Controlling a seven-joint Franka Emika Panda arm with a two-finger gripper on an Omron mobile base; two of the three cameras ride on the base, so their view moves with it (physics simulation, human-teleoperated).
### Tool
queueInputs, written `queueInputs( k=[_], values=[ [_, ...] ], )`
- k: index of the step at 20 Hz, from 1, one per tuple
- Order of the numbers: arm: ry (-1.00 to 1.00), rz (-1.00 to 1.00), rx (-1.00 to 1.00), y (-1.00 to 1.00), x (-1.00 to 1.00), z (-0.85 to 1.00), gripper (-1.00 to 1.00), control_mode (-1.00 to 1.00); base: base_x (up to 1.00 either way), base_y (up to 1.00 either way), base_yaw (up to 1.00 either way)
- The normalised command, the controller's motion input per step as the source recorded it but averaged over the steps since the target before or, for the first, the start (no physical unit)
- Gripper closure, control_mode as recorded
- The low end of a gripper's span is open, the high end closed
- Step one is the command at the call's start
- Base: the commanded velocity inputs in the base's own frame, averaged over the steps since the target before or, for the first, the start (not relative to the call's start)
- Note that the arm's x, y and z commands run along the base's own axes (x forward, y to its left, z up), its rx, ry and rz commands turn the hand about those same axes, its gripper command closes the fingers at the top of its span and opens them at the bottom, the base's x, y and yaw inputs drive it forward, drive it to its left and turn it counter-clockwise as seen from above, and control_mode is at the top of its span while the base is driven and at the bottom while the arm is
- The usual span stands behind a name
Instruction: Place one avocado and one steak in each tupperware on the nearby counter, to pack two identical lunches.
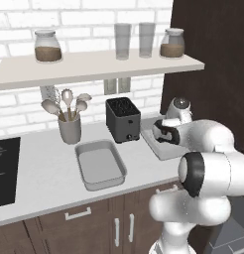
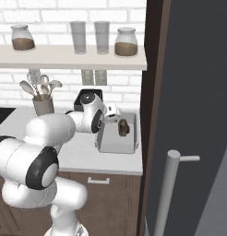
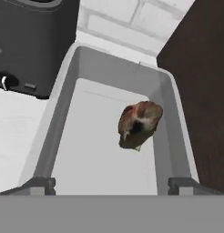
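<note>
Hand view: steak (image 3: pixel 139 124) lies in tupperware (image 3: pixel 68 95), clear beyond wide-open, empty fingers (image 3: pixel 41 184).

The steak (image 3: pixel 139 124) lies in the right tupperware (image 3: pixel 170 104) on the counter (image 1: pixel 44 173), beside the toaster (image 1: pixel 123 119).

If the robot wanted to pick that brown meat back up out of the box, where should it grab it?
Probably from straight above, across the steak's narrow middle. It lies low in the tupperware, close to one wall, so a sideways reach would likely hit the rim. The end effector is open above it.
</note>
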Motion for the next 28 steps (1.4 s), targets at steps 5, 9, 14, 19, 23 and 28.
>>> queueInputs(
  k=[5,9,14,19,23,28],
  values=[
    [-0.12,-0.07,-0.05,0.84,-0.91,0.83,-1.00,-1.00,0.00,0.00,0.00],
    [-0.07,-0.25,0.18,0.83,-0.97,0.55,-1.00,-1.00,0.00,0.00,0.00],
    [-0.04,-0.19,0.38,0.52,-1.00,0.49,-1.00,-1.00,0.00,0.00,0.00],
    [-0.01,-0.01,0.33,0.05,-1.00,0.55,-1.00,-1.00,0.00,0.00,0.00],
    [-0.10,0.00,0.14,0.00,-0.94,0.60,-1.00,-1.00,0.00,0.00,0.00],
    [-0.02,0.02,0.04,0.00,-0.83,0.29,-1.00,-1.00,0.00,0.00,0.00]
  ],
)
